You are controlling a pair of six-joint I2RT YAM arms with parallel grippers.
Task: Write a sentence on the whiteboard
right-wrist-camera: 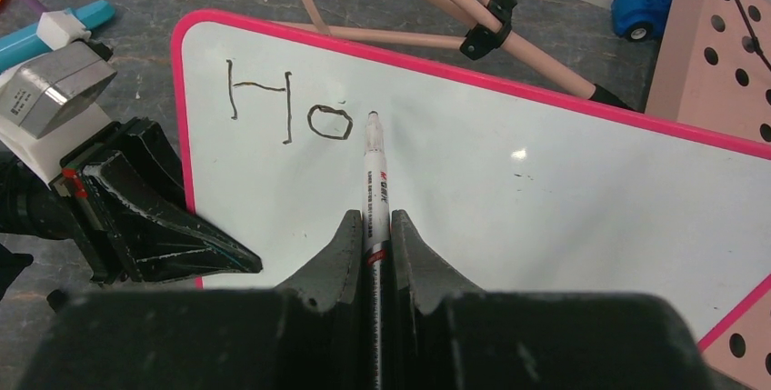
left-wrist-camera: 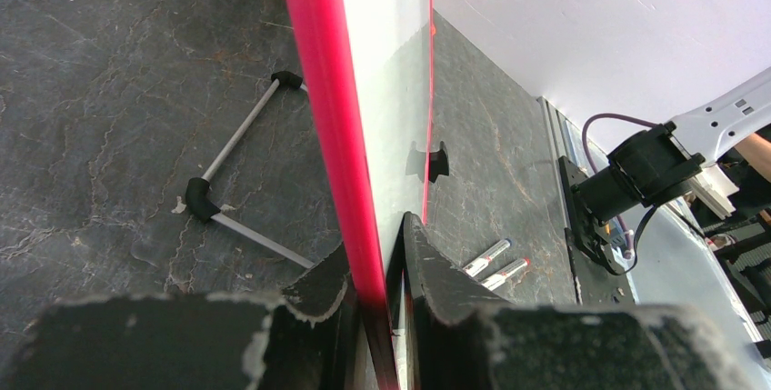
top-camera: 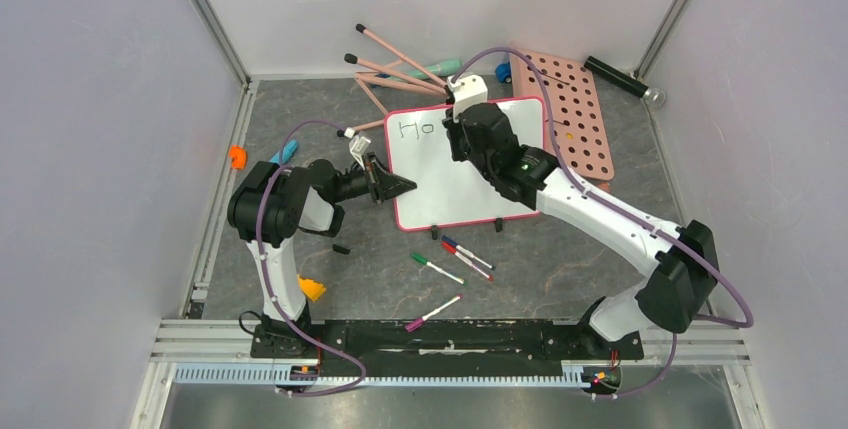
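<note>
The whiteboard with its pink-red rim stands tilted on the dark table. Only the black letters "Ho" stand at its top left, also clear in the right wrist view. My right gripper is shut on a white marker whose tip rests on the board just right of the "o". My left gripper is shut on the board's left rim, one finger on each face, in the left wrist view.
Several loose markers lie in front of the board. Pink rods and a pink pegboard sit behind it. A black cylinder lies at the back right. Orange pieces lie at the left.
</note>
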